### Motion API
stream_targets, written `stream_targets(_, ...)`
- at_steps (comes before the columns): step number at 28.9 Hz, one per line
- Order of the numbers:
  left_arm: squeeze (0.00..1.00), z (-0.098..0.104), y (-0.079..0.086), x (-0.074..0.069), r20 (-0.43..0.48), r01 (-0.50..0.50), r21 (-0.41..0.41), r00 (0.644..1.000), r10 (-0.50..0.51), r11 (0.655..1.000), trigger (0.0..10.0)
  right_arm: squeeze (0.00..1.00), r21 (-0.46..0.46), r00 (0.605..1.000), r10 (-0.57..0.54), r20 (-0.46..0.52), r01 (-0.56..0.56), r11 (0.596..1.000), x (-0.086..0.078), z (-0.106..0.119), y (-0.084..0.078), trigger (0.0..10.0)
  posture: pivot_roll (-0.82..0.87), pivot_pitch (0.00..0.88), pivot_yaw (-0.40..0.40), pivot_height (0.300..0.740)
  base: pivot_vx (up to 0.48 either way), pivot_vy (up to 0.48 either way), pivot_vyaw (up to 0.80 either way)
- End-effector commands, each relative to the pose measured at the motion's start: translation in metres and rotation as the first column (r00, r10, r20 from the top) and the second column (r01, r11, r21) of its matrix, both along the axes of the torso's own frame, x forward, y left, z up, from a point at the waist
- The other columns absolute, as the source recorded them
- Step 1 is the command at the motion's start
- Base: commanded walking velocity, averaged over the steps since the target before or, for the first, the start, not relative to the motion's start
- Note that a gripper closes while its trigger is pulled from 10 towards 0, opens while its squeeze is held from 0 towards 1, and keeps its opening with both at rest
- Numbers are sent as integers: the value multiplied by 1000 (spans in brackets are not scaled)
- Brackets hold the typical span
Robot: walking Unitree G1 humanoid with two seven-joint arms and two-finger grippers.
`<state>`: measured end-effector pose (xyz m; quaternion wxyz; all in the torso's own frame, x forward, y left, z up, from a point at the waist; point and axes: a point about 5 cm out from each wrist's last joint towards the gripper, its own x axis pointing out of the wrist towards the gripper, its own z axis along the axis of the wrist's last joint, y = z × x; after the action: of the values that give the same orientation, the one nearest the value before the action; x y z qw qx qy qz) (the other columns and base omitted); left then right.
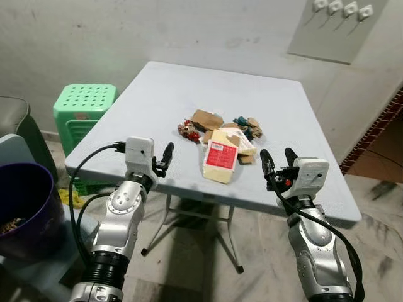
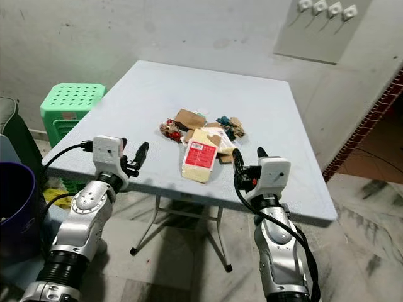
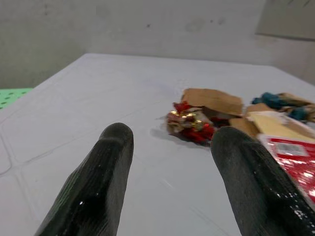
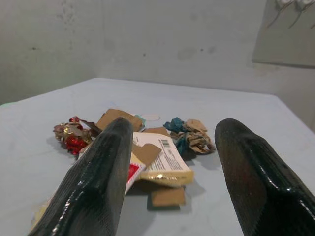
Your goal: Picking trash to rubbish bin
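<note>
A pale grey square worktop is standing in front of the robot, and a small heap of trash is lying a little short of its centre. Within the heap, a cream packet with a red label is sitting nearest the robot, at the 6 o'clock side. A crumpled red and gold wrapper is lying at 9 o'clock, a brown cardboard scrap at 11 o'clock, and a teal and tan crumpled wad at 2 o'clock. A white barcode packet is resting against the cream packet.

The left end effector is hovering over the near edge of the worktop, at 8 o'clock from the heap, its fingers spread apart and holding nothing. The right end effector is hovering at 4 o'clock from the heap, near the cream packet but apart from it, its fingers also spread and empty.

Off the worktop, at the robot's 9 o'clock, a dark purple bin is standing with some debris inside. A green plastic stool is standing beyond it, at 10 o'clock.
</note>
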<state>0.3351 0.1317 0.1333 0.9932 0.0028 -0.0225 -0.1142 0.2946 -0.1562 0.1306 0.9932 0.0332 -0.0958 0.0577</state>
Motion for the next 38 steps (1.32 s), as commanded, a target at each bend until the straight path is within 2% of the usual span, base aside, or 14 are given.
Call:
stream_targets(1,0,3,-5,-1,8,26,10,1000,-26,1000,10000,0,4,1000,-3,21,2,1000,-1,3,-2,10000,-8,0,-74,740,480,0,0)
stream_targets(12,0,5,-5,0,11,27,18,1000,-27,999,10000,0,8,1000,6,20,-6,1000,0,3,0,10000,-7,0,-71,740,480,0,0)
stream_targets(14,0,3,-4,1,-3,10,38,1000,-10,999,10000,0,8,1000,9,18,-9,1000,0,3,0,10000,-7,0,-72,740,311,0,0)
stream_targets(17,0,5,-5,0,26,5,46,1000,-7,999,10000,0,13,1000,14,11,-14,1000,0,3,0,10000,-7,0,-72,740,0,0,0)
stream_targets(19,0,5,-11,-1,6,52,47,999,-52,998,10000,0,38,1000,12,-16,-11,999,1,1,-1,10000,-6,0,-73,740,0,0,0)
stream_targets(23,0,8,-17,-3,18,104,39,994,-104,994,10000,0,30,999,18,-34,-17,999,2,0,-3,10000,-6,0,-75,740,0,0,0)
stream_targets(24,0,9,-21,-5,22,141,39,990,-142,989,10000,678,39,999,33,-29,-32,999,3,1,-5,10000,-6,0,-77,740,0,0,0)
stream_targets(25,0,10,-23,-6,25,165,36,986,-166,986,10000,1000,42,999,40,-24,-39,998,3,2,-5,10000,-6,0,-77,740,0,0,0)
stream_targets(27,0,13,-32,-12,31,261,28,965,-262,965,10000,1000,-31,998,47,-37,-48,998,4,0,-10,10000,-6,0,-82,740,0,0,0)
stream_targets(28,0,13,-32,-12,31,261,28,965,-262,965,10000,1000,-31,998,47,-37,-48,998,4,0,-10,10000,-6,0,-82,740,0,0,0)
stream_targets(30,0,13,-40,-17,17,330,50,943,-331,943,10000,1000,-24,994,85,-65,-87,996,5,-3,-14,10000,-3,0,-87,740,0,0,0)
stream_targets(34,0,11,-41,-20,6,348,64,937,-349,935,10000,1000,-46,991,109,-83,-113,993,7,-4,-17,10000,-3,0,-90,740,0,0,0)
stream_targets(38,0,7,-42,-28,-26,388,88,921,-388,917,10000,1000,-67,979,161,-126,-171,983,13,-6,-24,10000,-2,0,-94,740,0,0,0)
